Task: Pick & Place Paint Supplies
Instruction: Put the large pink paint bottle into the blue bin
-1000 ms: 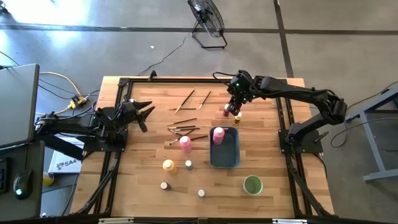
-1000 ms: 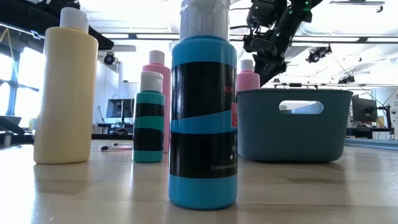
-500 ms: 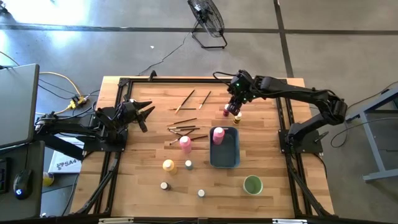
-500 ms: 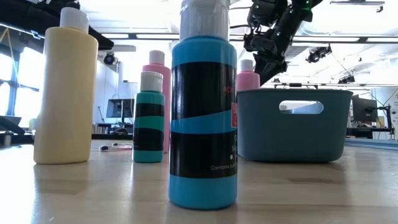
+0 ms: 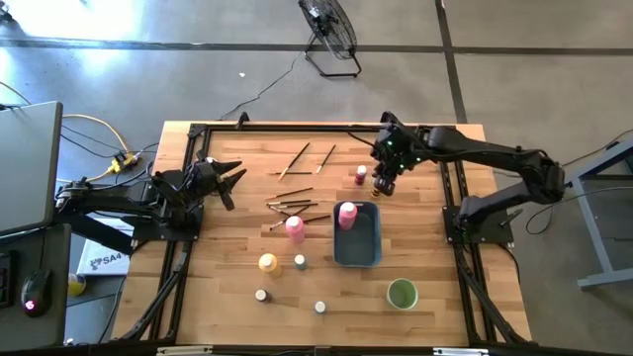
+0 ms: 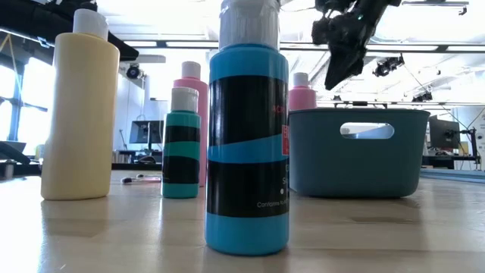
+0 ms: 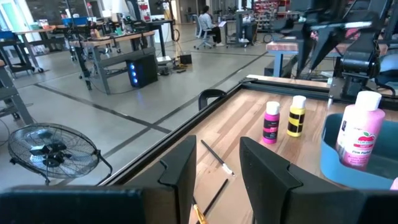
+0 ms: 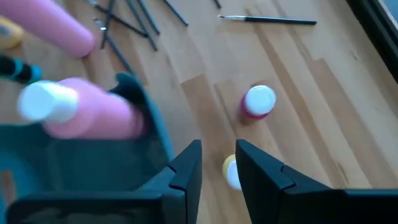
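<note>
My right gripper (image 5: pixel 384 186) hangs open, slanting down, above the table's far right part. A small yellow jar (image 8: pixel 231 171) stands on the wood below the narrow gap between its fingers, untouched. A small pink jar (image 5: pixel 361 175) stands beside it. One pink squeeze bottle (image 5: pixel 346 214) stands in the blue-grey tray (image 5: pixel 366 252), and another (image 5: pixel 295 228) stands on the table left of it. The yellow bottle (image 5: pixel 268 263) and three small jars stand nearer the front. Brushes (image 5: pixel 292 206) lie at the middle. My left gripper (image 5: pixel 232 178) waits open at the left.
Three more brushes (image 5: pixel 309 156) lie near the far edge. A round green cup (image 5: pixel 402 293) stands at the front right. A black frame (image 5: pixel 198 129) runs round the tabletop. In the low view a teal jar (image 6: pixel 246 144) stands close to the camera.
My right gripper has risen and shifted a little to the right, still over the yellow one of the two small jars at the far side. Both jars stand where they stood.
</note>
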